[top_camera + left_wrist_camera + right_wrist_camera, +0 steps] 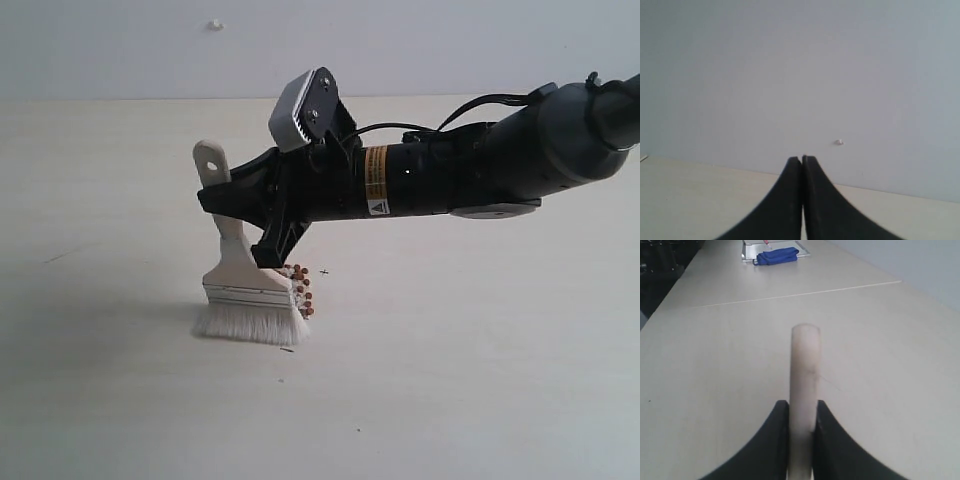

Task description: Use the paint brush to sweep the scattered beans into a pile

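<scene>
Many beans [303,289], exterior view only

The paint brush [248,290] is held nearly upright by the right gripper [240,222], whose fingers are closed on the handle. The bristles are pressed onto the table [480,380]. The beans [301,285] are gathered just beside the ferrule.

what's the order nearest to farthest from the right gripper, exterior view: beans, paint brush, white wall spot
1. paint brush: clamped in the right gripper
2. beans: just below, against the brush
3. white wall spot: far back, high
</scene>
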You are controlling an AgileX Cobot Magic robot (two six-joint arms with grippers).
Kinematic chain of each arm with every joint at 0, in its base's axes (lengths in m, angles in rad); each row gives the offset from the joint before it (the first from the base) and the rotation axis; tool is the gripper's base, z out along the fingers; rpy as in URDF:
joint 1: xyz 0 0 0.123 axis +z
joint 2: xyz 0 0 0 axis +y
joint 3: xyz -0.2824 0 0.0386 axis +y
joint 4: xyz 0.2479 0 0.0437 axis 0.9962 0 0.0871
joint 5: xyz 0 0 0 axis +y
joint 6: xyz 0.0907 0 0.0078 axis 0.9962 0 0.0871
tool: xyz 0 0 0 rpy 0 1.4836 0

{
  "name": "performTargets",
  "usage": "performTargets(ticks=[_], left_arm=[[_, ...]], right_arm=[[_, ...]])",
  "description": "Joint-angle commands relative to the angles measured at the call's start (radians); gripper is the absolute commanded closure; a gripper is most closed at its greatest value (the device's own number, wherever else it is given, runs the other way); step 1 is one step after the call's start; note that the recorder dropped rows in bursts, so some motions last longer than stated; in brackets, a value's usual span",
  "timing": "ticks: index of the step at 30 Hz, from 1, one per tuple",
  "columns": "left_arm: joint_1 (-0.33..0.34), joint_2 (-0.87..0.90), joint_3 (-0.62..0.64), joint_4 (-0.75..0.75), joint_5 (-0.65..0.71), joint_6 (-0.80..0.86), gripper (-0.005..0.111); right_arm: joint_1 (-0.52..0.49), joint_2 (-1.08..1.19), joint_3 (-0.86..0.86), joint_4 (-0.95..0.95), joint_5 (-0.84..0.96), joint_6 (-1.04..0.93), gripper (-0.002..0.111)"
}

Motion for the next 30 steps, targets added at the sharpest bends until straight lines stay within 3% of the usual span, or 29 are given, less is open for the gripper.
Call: performTargets(ticks=[1, 12, 16, 23, 30], left_arm=[[0.000, -0.006, 0.003, -0.007, -0.004, 0.003, 0.107], [0.000, -0.006, 0.003, -0.007, -0.004, 0.003, 0.107], [0.000, -0.006, 0.003, -0.007, -0.004, 0.003, 0.107], [0.000, -0.006, 0.003, -0.007, -0.004, 0.003, 0.107], [0.000, -0.006, 0.003, -0.007, -0.004, 0.003, 0.107]], right_arm=[[0.001, 0.002, -0.003, -0.042, -0.021, 0.030, 0.108], [0.001, -0.124, -0.003, -0.012, -0.039, 0.138, 0.108], [0.001, -0.141, -0.003, 0.110, -0.031, 0.174, 0.108], [0.089, -0.141, 0.106, 0.717, 0.070, 0.013, 0.108], [0.367, -0.124, 0.154, 1.491, 0.042, -0.427, 0.108]])
